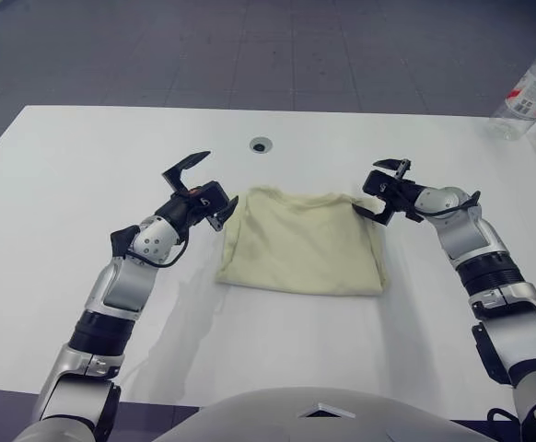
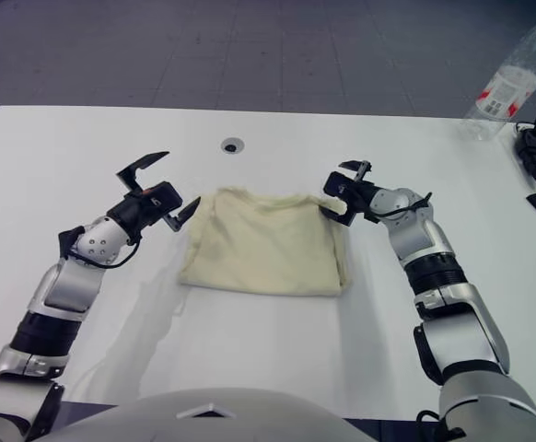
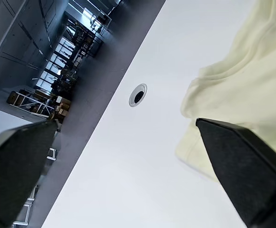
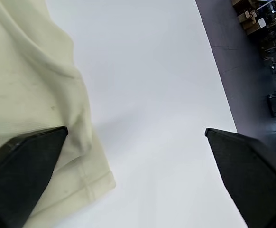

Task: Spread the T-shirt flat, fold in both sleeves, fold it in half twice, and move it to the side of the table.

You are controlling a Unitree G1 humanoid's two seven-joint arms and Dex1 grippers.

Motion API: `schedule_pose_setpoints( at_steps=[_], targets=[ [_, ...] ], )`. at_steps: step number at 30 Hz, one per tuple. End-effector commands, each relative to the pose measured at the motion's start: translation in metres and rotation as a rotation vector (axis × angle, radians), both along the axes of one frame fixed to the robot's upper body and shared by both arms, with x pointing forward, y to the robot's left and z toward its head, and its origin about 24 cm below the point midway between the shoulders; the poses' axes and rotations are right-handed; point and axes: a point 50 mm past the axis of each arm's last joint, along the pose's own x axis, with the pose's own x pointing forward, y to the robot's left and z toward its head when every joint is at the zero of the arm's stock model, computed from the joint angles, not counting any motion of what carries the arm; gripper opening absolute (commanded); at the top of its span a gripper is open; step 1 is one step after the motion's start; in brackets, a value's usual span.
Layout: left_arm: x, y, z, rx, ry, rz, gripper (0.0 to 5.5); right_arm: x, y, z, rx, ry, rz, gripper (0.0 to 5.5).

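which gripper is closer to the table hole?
Left. The left gripper is just short and left of the hole, beside the shirt; the right gripper is farther, at the shirt's far right corner.

Round cable hole (image 1: 261,145), clear plastic bottle (image 2: 512,78), black cables (image 2: 531,144)

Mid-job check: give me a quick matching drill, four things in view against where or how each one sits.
1. T-shirt
2. left tool
3. cable hole
4. plastic bottle

a. at the far right corner of the table
b. pale yellow, in the middle
c. open, at the shirt's far left corner
d. set in the surface beyond the shirt

Pairs: 1-b, 2-c, 3-d, 4-a.
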Motion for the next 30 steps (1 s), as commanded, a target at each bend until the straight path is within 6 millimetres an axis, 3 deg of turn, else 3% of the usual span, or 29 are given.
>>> schedule_pose_setpoints(
  at_steps=[1,5,7,10,14,19,21,27,30],
  targets=[
    [-0.018,-0.020,-0.014,0.011,0.076,-0.087,5.38,-0.027,-0.020,-0.039,-0.144,0.153,-0.012,5.40],
    [-0.037,-0.033,-0.046,0.072,0.188,-0.142,5.38,-0.036,-0.023,-0.039,-0.125,0.194,-0.014,5.40],
    [-0.040,-0.030,-0.053,0.086,0.207,-0.125,5.38,-0.039,-0.026,-0.037,-0.139,0.211,-0.021,5.40],
    [-0.036,-0.020,-0.050,0.087,0.194,-0.067,5.38,-0.049,-0.038,-0.031,-0.201,0.234,-0.029,5.40],
    [-0.038,-0.014,-0.043,0.083,0.187,-0.049,5.38,-0.077,-0.045,-0.015,-0.351,0.239,0.124,5.40],
    [-0.043,-0.005,-0.034,0.084,0.168,-0.002,5.38,-0.122,-0.020,0.001,-0.329,0.338,0.389,5.40],
    [-0.041,-0.005,-0.039,0.109,0.190,-0.001,5.38,-0.135,-0.012,0.005,-0.319,0.360,0.441,5.40],
    [-0.028,-0.001,-0.065,0.153,0.284,0.002,5.38,-0.146,0.010,0.018,-0.201,0.320,0.412,5.40],
    [-0.016,0.012,-0.076,0.171,0.316,0.045,5.38,-0.154,0.028,0.032,-0.093,0.318,0.429,5.40]
  ],
)
